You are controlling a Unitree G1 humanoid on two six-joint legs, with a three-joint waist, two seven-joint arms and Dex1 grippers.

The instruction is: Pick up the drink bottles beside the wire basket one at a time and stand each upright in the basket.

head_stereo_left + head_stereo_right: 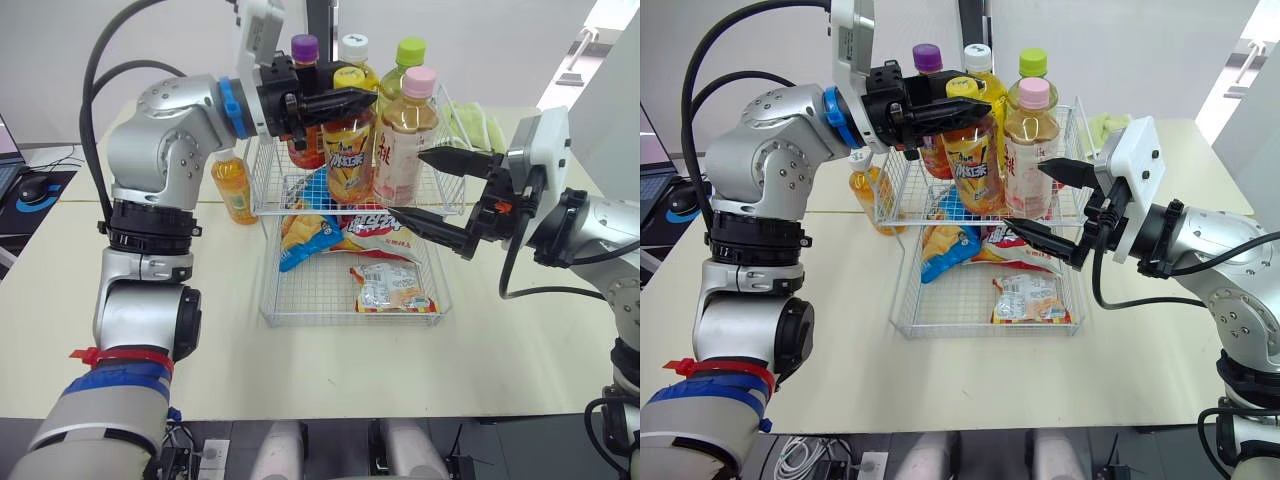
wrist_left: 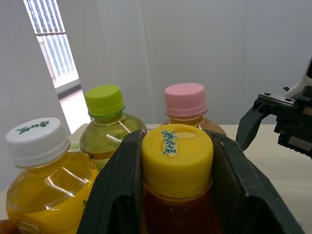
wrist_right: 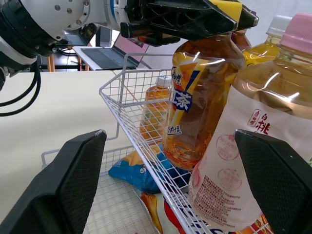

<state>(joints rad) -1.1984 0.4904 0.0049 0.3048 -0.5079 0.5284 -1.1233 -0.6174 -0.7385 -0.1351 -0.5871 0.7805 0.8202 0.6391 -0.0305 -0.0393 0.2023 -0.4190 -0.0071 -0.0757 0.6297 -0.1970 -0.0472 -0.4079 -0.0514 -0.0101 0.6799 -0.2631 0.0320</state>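
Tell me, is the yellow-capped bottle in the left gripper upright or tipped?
Upright: the yellow-capped bottle points cap up, clamped at the neck by the left gripper.

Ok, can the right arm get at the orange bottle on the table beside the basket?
Probably not: the orange bottle stands on the far side of the wire basket from the right end effector, with the basket's bottles between.

My left fingers (image 1: 925, 110) pinch the yellow-capped bottle (image 1: 975, 170) at its neck, holding it upright inside the wire basket (image 1: 902, 195), just beside the pink-capped bottle (image 1: 1030, 150). My right fingers (image 1: 1045, 238) are spread wide in front of that pink one. An orange bottle (image 1: 870, 195) stands on the counter (image 1: 840, 370), left of the basket.
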